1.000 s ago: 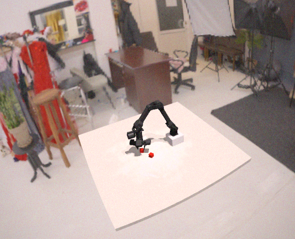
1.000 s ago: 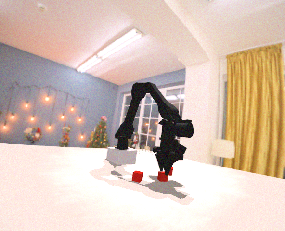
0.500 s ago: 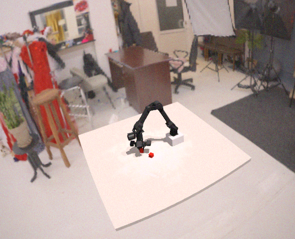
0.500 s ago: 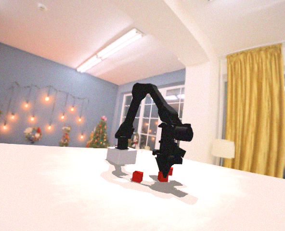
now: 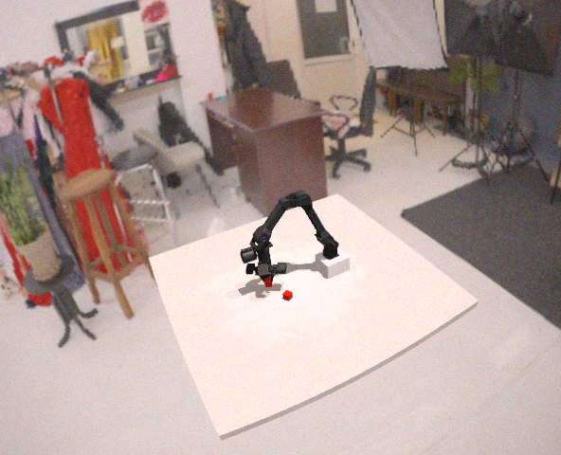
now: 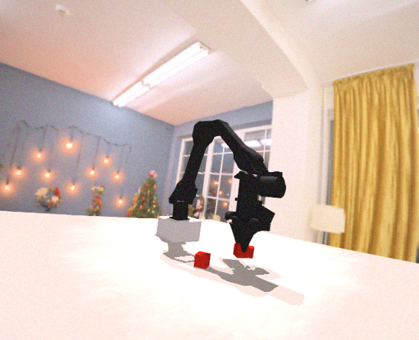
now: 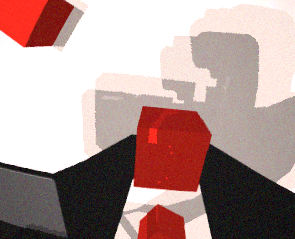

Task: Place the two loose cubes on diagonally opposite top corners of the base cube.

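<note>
The place looks like a photo studio: a white reflector panel [image 5: 401,31] hangs near light stands [image 5: 515,98], and a clothes rack holds a red dress [image 5: 75,127]. Bulb string lights [image 6: 69,145] and a decorated Christmas tree [image 6: 147,199] dress the blue wall [image 6: 74,117], opposite a yellow curtain [image 6: 376,157].

Solid black is being shown by the gripper [image 5: 268,279] [image 6: 243,248] [image 7: 172,159], and between its jaws deep red is seen on the gripped cube [image 5: 268,282] [image 6: 238,250] [image 7: 172,159], flecked with brighter red. Off to the jaws' side, bright red and dark maroon faces are displayed by another cube [image 5: 287,295] [image 6: 202,260] [image 7: 25,22]. Beneath them, the whitish tabletop [image 5: 310,353] [image 6: 110,292] [image 7: 38,100] is patterned with grey and pale-pink shadow.
</note>
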Motion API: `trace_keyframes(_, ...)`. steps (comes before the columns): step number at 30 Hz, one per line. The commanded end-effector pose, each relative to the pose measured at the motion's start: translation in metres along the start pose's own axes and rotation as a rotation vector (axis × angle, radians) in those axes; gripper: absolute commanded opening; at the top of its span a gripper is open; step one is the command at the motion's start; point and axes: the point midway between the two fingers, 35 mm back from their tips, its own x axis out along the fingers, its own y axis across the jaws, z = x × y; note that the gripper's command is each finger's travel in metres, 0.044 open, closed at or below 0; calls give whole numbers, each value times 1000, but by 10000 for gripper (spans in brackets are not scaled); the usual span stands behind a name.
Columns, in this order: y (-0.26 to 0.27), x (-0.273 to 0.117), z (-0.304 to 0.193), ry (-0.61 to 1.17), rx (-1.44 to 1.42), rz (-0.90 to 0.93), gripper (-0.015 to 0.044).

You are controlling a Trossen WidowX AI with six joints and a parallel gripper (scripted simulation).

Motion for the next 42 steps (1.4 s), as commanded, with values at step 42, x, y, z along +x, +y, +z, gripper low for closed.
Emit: trace_keyframes(42,33,-64,39,-10,-83,1,105)
